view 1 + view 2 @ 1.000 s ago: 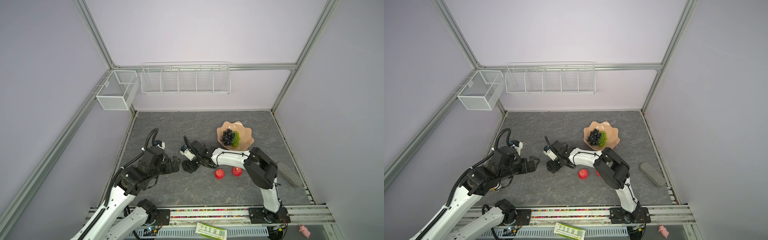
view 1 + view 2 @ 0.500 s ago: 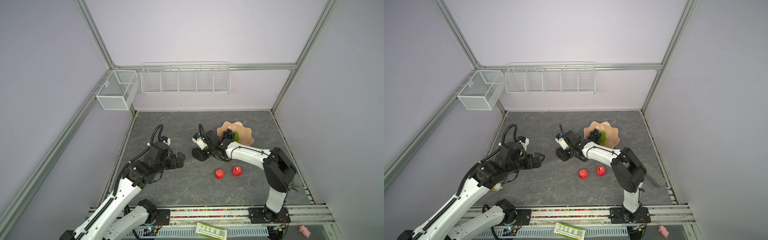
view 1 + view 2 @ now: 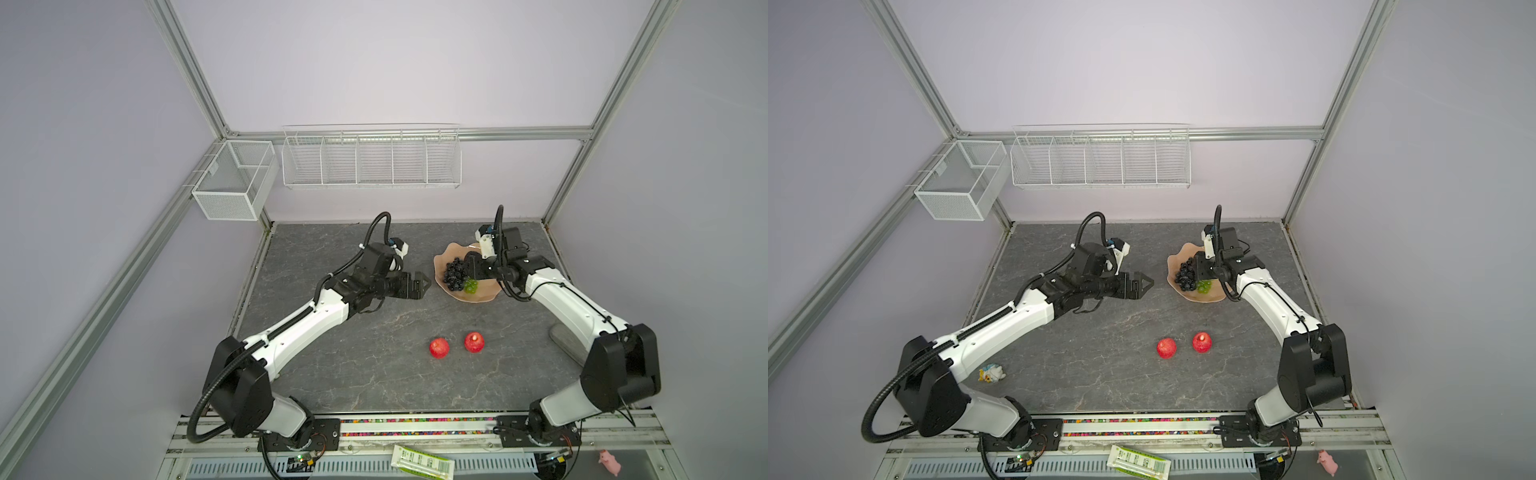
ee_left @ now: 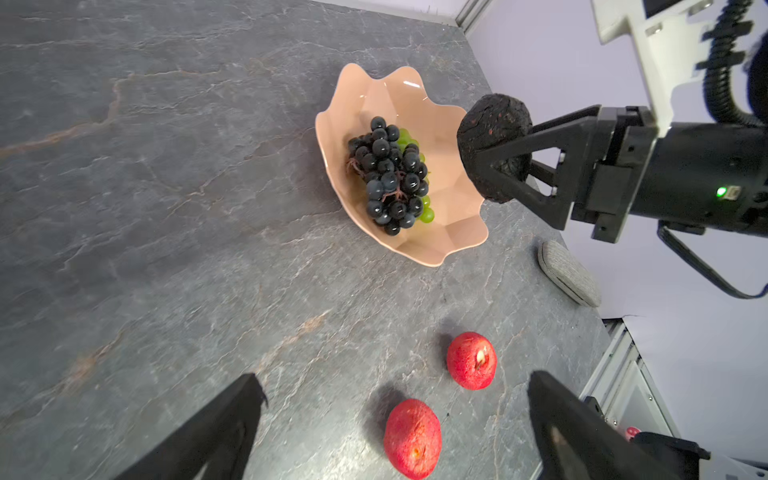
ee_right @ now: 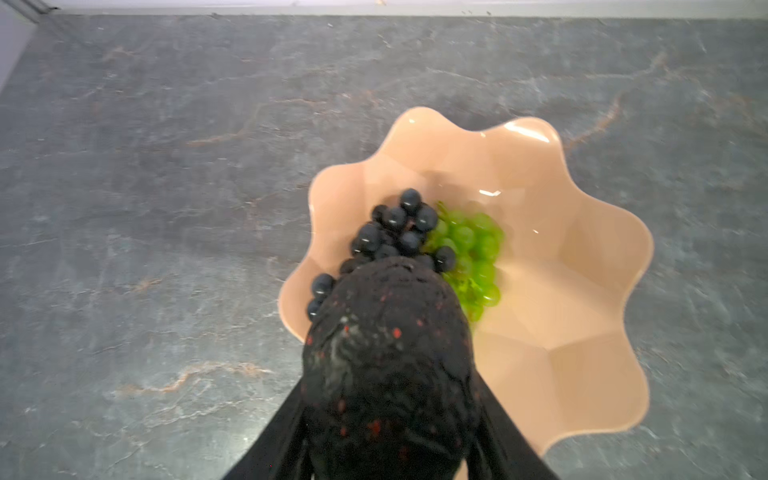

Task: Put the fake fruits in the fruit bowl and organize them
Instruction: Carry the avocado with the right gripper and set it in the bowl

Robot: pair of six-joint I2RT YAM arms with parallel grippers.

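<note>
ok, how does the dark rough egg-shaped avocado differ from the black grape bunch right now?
The dark rough egg-shaped avocado is clamped in the right gripper, held over the peach scalloped bowl; the black grape bunch lies inside that bowl, nothing gripping it. The avocado is one matte, cracked lump; the bunch is many small glossy balls. Shared: both are dark fruits at the bowl.

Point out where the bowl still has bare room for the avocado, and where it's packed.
Bare: in the fruit bowl, the floor beyond the green grape bunch, out to the scalloped rim. Crowded: the side where the black grape bunch lies against the green one. The avocado hangs over the bowl.
</note>
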